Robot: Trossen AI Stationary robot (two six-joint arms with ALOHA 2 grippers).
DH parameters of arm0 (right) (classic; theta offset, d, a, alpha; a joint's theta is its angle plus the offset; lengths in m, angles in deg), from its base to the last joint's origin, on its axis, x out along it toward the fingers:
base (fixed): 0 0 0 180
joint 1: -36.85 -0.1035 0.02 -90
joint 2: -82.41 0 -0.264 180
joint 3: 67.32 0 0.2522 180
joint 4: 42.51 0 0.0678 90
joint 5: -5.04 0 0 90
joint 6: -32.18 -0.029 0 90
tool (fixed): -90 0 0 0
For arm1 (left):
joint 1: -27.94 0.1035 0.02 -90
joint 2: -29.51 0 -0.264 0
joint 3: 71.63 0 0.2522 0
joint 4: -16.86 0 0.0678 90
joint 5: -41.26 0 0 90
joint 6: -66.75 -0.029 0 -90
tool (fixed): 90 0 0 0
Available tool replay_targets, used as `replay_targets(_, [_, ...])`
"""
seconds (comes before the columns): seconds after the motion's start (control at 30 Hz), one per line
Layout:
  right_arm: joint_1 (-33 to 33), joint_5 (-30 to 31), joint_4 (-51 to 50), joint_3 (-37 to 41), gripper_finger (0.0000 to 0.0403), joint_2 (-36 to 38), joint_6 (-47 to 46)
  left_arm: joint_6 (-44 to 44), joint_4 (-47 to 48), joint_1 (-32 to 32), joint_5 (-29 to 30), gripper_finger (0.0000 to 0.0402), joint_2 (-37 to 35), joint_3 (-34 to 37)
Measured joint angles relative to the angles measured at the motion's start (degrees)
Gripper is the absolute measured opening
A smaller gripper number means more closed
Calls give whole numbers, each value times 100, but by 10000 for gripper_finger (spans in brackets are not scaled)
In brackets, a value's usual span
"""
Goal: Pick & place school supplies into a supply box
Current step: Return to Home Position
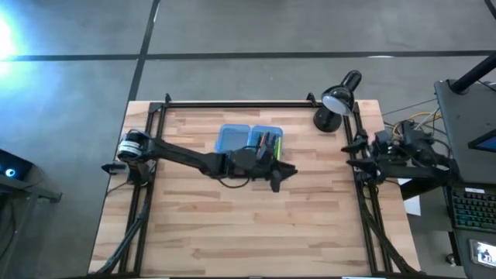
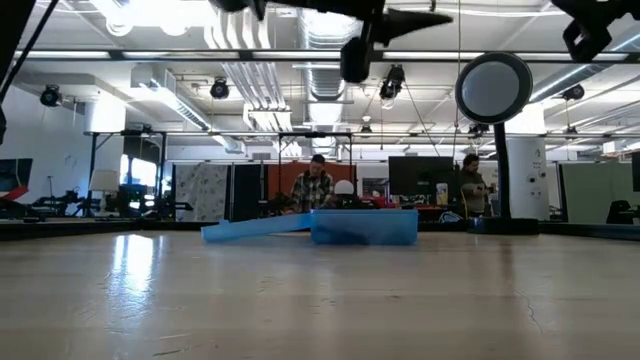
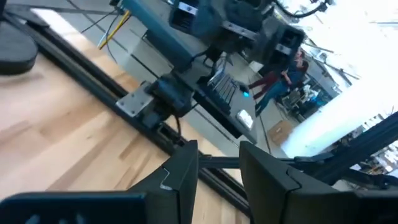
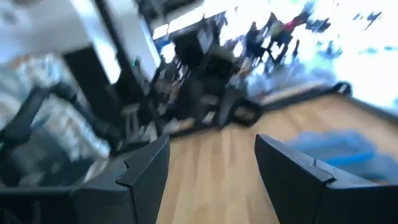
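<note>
The translucent blue supply box (image 1: 246, 139) lies open on the table's far middle, its two halves side by side. Thin pens (image 1: 267, 142), green and orange among them, lie in its right half. The low view shows the box (image 2: 362, 226) with one half (image 2: 255, 228) slanting to the table. My left gripper (image 1: 290, 172) hangs open and empty above the table, just near and right of the box; its wrist view shows bare fingers (image 3: 219, 165). My right gripper (image 1: 354, 149) waits open at the table's right edge (image 4: 211, 163). I cannot make out the scissors.
A black desk lamp (image 1: 338, 96) stands at the far right corner, its round head (image 2: 493, 88) high in the low view. A black frame rail (image 1: 232, 104) runs round the table. Bare wood (image 1: 248, 225) stretches across the near half. People stand in the room behind.
</note>
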State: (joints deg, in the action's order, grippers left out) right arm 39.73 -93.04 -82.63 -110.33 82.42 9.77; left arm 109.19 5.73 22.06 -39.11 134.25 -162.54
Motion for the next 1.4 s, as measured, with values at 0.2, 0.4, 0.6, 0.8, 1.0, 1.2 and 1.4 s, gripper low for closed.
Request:
replay_targets(0.2, [-10,-848,705,441,226,-184,95,48,-1141,-50,226,101,-493,1181])
replay_targets(0.4, [-13,-881,2191,1246,226,0,-107,-322,-2211,-224,1249,101,-1195,2571])
replay_targets(0.6, [-24,-843,2707,1746,226,-24,-128,-397,-2287,-285,1386,101,-1822,3486])
replay_targets(0.8, [-24,-32,3255,2335,226,0,-434,-236,-2574,-288,1399,101,-2449,4410])
replay_targets(1.0, [-21,874,3253,2752,226,-10,-834,-351,-3011,-287,1192,101,-3008,5206])
replay_targets(1.2, [-20,936,2748,2874,226,-72,-847,-621,-3310,-289,1082,101,-3475,5944])
replay_targets(1.4, [-22,939,2698,2874,226,-213,-849,-750,-3441,-287,1082,101,-3845,6513])
